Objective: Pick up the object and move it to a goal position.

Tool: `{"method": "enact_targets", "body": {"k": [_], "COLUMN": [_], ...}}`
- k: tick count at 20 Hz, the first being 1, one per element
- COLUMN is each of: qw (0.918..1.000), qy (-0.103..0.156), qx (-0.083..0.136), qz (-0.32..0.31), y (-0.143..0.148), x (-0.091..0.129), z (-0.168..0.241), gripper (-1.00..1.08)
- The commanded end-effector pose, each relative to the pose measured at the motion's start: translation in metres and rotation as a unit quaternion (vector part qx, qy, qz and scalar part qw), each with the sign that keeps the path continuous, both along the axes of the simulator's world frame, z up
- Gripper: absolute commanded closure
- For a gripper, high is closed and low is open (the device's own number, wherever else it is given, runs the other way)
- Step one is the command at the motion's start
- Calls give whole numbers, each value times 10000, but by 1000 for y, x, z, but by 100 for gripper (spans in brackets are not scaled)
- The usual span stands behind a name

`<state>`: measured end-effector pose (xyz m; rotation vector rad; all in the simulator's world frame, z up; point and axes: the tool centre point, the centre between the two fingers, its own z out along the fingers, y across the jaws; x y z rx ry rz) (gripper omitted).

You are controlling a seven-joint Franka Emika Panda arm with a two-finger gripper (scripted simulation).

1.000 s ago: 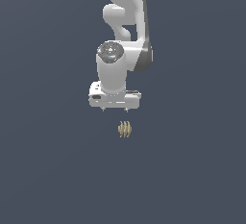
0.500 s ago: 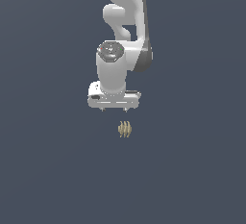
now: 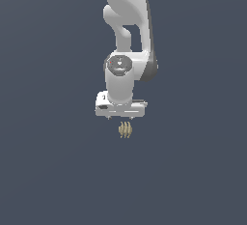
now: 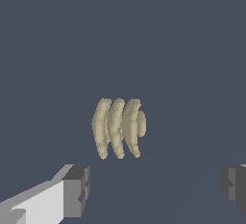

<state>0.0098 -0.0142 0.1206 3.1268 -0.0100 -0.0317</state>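
Object: small ribbed tan object [image 4: 118, 127] lies on the bench [image 3: 53, 171], just below the pincer [image 3: 121, 118].
Handling: probably light and stiff; curved ribs may slip.
Hold: across the narrow ribbed middle.
Pincer: open, fingers [image 4: 77, 189] wide apart, nothing gripped.

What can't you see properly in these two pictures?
- Exterior view: the gripper fingers are too small and dark to tell open from shut.
- Exterior view: the banana bunch is tiny; whether the gripper touches it is unclear.
- Wrist view: both fingers are partly cut off by the picture's edge.
- Wrist view: the bunch's underside is hidden by the bunch itself.
- The goal position shows in neither view.
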Motion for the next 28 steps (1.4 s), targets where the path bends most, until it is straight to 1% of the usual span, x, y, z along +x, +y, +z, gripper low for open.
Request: {"method": "enact_targets", "body": {"k": [1,9,14,23,28], "qw": [10000,9999,9999,9999,9999], "qy": [-39,-98,-91,-99,-102], "qx": [26,70,69,72,73], "qz": [-5,-19,-14,-19,-20], "y": [9,24,24,24,24], "x": [7,16,15,15,16], "z": [-12,-30,-33,-74,-80], "gripper": [-92,-92,-92,-92,-92]}}
